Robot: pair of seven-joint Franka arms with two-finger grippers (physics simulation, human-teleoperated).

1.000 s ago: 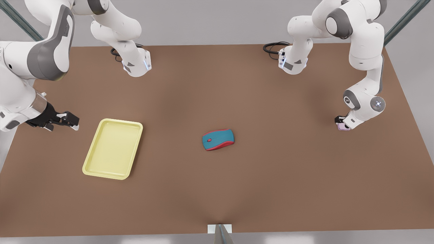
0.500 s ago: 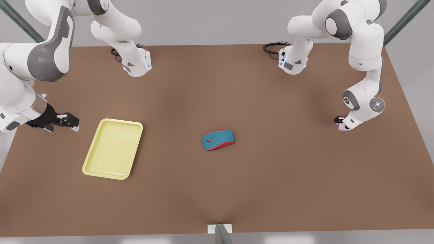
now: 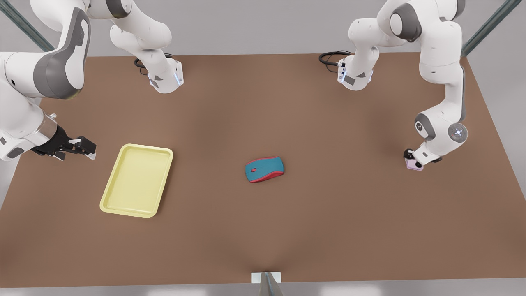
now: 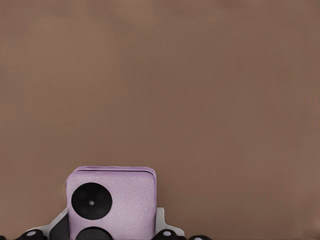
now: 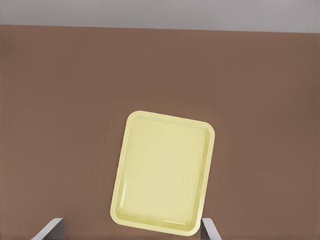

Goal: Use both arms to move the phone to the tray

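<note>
The small pale pink phone (image 3: pixel 412 165) with black camera circles is near the front view's right side, just above the brown table. My left gripper (image 3: pixel 410 159) is shut on it; in the left wrist view the phone (image 4: pixel 125 195) sits between the fingers of the left gripper (image 4: pixel 111 226). The pale yellow tray (image 3: pixel 107 196) lies flat toward the front view's left. My right gripper (image 3: pixel 87 149) hovers open just left of it, and its wrist view looks down on the tray (image 5: pixel 119 200) with both fingertips (image 5: pixel 50 227) spread wide.
A teal-and-red computer mouse (image 3: pixel 264 169) lies mid-table, between the phone and the tray. The two arm bases (image 3: pixel 166 78) and black cables (image 3: pixel 331 57) stand along the far edge. Bare brown table (image 3: pixel 263 230) spreads across the near side.
My left gripper, with the phone in it, has shifted slightly toward the table's near edge, and that arm's upper links have swung. The right arm has barely moved.
</note>
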